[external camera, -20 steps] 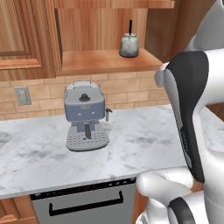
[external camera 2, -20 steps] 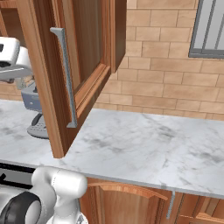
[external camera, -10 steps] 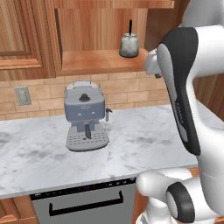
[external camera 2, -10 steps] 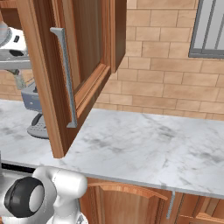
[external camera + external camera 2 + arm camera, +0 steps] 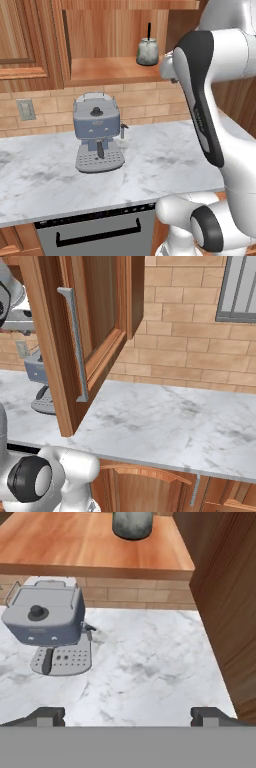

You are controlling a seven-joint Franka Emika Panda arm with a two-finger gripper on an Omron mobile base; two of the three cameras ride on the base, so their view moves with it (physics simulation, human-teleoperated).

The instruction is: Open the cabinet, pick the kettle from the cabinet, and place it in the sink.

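The pincer (image 5: 127, 714) stands spread wide, its two dark tips at about 7 and 5 o'clock along the bottom of the hand view, with nothing between them and nothing touching them. Beyond the tips lies the marble worktop (image 5: 150, 667), well apart from them.

The kettle (image 5: 148, 51) sits inside the open cabinet (image 5: 112, 70) on its wooden shelf, toward the shelf's right end; in the left base view it is at roughly 1 o'clock, just left of the arm's white wrist. It is pale and rounded, with a thin dark upright part rising from its top. In the hand view its lower body shows at 12 o'clock (image 5: 132, 524), on the shelf board.

The cabinet door (image 5: 82, 341) is swung open toward the camera in the right base view, its long silver bar handle (image 5: 74, 346) running vertically at about 10 o'clock. In the hand view the door's inner face fills the right side, near 3 o'clock.

A blue-grey espresso machine (image 5: 97, 132) stands on the worktop below the shelf, against the brick wall (image 5: 190, 336).
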